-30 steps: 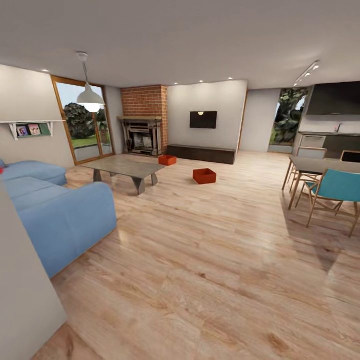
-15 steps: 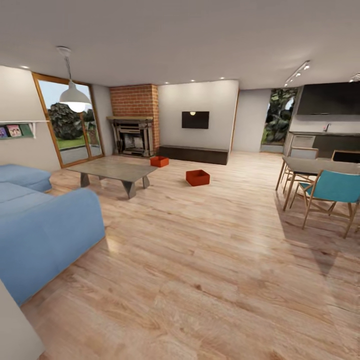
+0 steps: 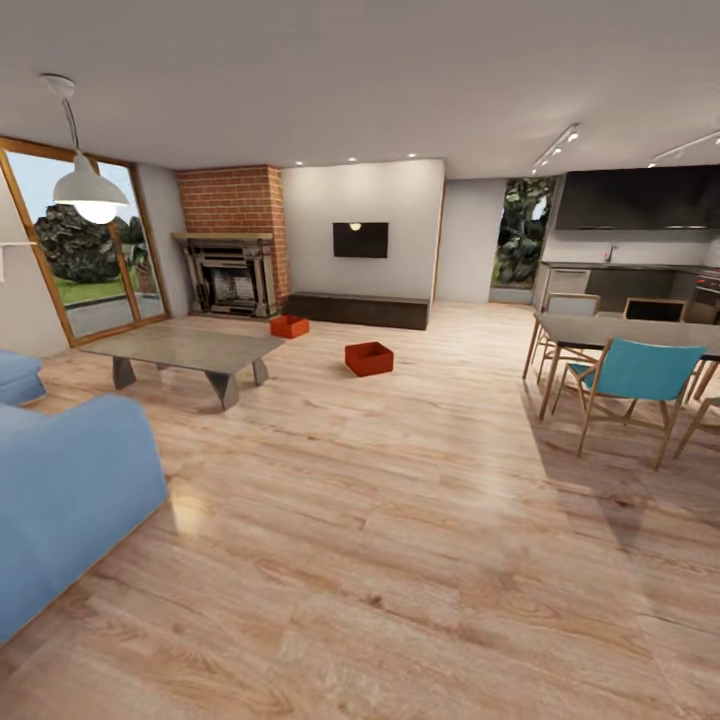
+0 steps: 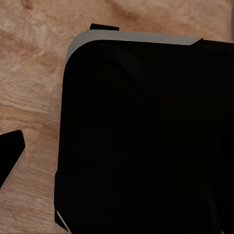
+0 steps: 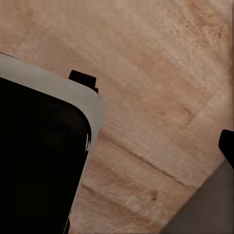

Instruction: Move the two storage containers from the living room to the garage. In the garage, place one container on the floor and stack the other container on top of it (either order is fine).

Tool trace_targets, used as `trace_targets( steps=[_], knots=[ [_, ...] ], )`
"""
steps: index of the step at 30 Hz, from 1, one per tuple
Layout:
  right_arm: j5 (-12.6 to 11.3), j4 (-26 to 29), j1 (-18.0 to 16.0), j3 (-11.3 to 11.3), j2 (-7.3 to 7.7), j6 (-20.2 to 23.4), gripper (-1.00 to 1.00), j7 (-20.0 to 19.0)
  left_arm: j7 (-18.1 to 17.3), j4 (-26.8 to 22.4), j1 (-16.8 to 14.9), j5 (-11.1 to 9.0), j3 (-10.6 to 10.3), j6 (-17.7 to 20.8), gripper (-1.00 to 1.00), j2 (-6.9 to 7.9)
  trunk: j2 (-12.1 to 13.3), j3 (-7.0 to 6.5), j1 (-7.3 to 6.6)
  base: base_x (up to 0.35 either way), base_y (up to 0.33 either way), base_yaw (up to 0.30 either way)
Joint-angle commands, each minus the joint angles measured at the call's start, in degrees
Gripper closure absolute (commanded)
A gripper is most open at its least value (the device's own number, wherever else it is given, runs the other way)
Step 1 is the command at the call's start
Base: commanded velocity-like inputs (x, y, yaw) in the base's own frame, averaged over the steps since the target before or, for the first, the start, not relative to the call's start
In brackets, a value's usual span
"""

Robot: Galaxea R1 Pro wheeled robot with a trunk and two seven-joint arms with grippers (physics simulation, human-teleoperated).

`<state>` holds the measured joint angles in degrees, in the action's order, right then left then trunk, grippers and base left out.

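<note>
Camera panned right since earlier frames, scene shifted left: two storage containers, nearer (image 3: pixel 369 358) and farther (image 3: pixel 289 326), well apart on living-room wood floor (image 3: pixel 400 520) between coffee table (image 3: pixel 185 349) and far low cabinet (image 3: pixel 358 309); gripper openings cannot be told.

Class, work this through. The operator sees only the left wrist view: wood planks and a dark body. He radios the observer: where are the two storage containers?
Observer: Both stand apart on the wood floor, far ahead in the head view. The nearer container is to the right of the coffee table.
Operator: And the other one?
Observer: The farther container sits by the left end of the low cabinet, near the brick fireplace.
Operator: What stands to the right of the route?
Observer: A dining table with a teal chair.
</note>
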<state>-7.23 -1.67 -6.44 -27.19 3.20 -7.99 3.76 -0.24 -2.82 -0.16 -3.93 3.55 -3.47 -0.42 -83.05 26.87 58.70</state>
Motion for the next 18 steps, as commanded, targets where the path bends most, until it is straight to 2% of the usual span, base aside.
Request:
trace_targets(
  steps=[1,18],
  knots=[
    [-0.57,-0.18,-0.06,-0.49,-0.03,-0.36,-1.0,0.02,-0.02,0.01,-0.02,-0.38,0.31,-0.13,-1.0,-0.02,-0.02,0.05,0.03,0.323,0.0,-0.009],
    [-0.57,-0.18,-0.06,-0.49,0.01,-0.36,-1.0,0.02,-0.02,0.01,-0.02,-0.38,0.32,-0.22,-1.0,-0.02,-0.02,0.05,0.03,0.323,0.0,-0.001]
  ],
)
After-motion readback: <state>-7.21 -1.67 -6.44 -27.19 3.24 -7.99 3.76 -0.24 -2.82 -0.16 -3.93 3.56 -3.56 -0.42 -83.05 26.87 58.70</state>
